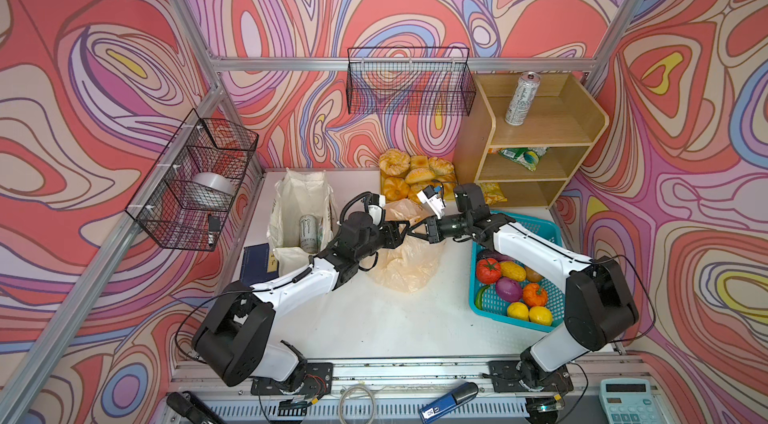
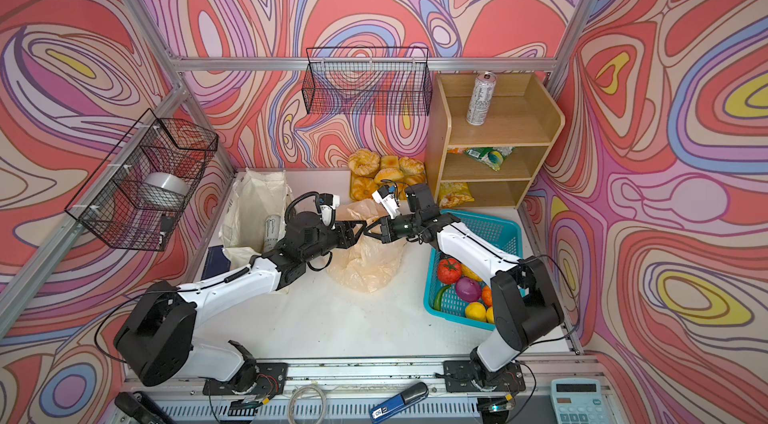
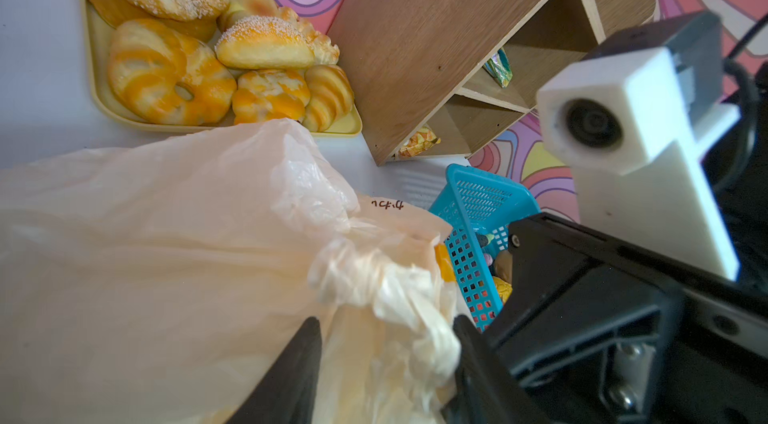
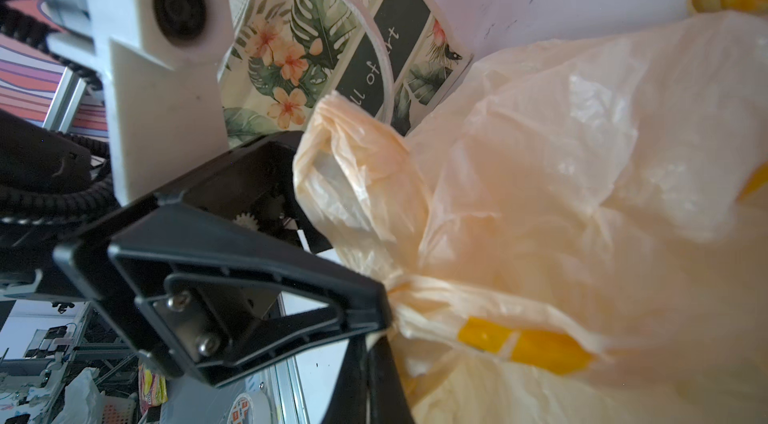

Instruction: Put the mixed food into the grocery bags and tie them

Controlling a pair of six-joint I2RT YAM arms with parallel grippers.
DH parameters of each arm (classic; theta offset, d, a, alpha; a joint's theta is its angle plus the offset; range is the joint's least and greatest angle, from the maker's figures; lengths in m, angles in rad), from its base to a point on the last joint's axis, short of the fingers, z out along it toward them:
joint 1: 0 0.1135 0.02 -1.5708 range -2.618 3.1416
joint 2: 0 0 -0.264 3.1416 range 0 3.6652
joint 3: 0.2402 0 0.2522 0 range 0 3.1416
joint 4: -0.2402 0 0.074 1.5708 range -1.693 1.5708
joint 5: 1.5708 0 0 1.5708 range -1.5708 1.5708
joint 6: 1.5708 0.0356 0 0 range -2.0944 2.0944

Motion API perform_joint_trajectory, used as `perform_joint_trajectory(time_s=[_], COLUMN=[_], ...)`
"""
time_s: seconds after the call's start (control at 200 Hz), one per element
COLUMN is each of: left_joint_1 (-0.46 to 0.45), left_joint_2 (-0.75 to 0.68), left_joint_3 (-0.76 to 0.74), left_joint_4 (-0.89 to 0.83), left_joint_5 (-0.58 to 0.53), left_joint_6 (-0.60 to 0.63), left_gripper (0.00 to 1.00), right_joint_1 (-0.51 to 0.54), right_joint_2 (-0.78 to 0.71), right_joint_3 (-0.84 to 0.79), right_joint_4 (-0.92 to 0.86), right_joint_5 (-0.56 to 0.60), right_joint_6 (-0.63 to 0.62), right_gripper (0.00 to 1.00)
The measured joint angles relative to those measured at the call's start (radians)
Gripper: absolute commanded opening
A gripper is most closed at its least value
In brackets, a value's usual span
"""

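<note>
The thin cream plastic bag (image 1: 405, 268) (image 2: 365, 264) sits mid-table, its top gathered into a twisted bunch (image 3: 399, 289). My right gripper (image 1: 415, 235) (image 4: 370, 343) is shut on that plastic at the bunch. My left gripper (image 1: 400, 235) (image 3: 386, 320) faces it tip to tip, open, with the bunch between its fingers and touching one. The cloth tote (image 1: 299, 197) stands at the left with a white drink can (image 1: 309, 233) inside. Another can (image 1: 521, 100) and a snack packet (image 1: 521, 156) are on the shelf. Lemons (image 1: 517, 312) lie in the basket.
A teal mesh basket (image 1: 536, 231) of toy produce sits under my right arm. A tray of bread rolls (image 1: 411, 177) is behind the bag, beside the wooden shelf (image 1: 536, 139). Wire baskets (image 1: 409, 81) hang on the walls. A dark book (image 1: 257, 264) lies by the tote.
</note>
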Motion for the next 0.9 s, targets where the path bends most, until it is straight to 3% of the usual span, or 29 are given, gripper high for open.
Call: perform_joint_trajectory(time_s=[0.235,0.376,0.576,0.646,0.776,0.902], left_joint_1=[0.000,0.003,0.006,0.006,0.019,0.058], left_joint_2=[0.040,0.054,0.071,0.076,0.079,0.079], left_joint_3=[0.037,0.058,0.076,0.085,0.103,0.131], left_joint_4=[0.019,0.019,0.018,0.010,-0.021,-0.070], left_joint_5=[0.045,0.082,0.134,0.146,0.178,0.220], left_joint_6=[-0.037,-0.045,-0.047,-0.042,-0.027,0.018], left_gripper=[0.53,0.37,0.00,0.00,0.00,0.00], right_joint_1=[0.016,0.017,0.017,0.017,0.004,-0.089], right_joint_2=[0.000,0.000,0.000,-0.008,-0.080,-0.220], right_joint_3=[-0.009,-0.009,-0.008,-0.009,-0.021,-0.052], right_joint_4=[0.000,0.001,-0.021,-0.045,-0.106,-0.142], right_joint_5=[-0.001,-0.001,0.000,0.003,0.016,0.028], right_joint_6=[0.006,0.007,-0.005,-0.019,-0.048,-0.059], right_gripper=[0.00,0.00,0.38,0.46,0.49,0.52])
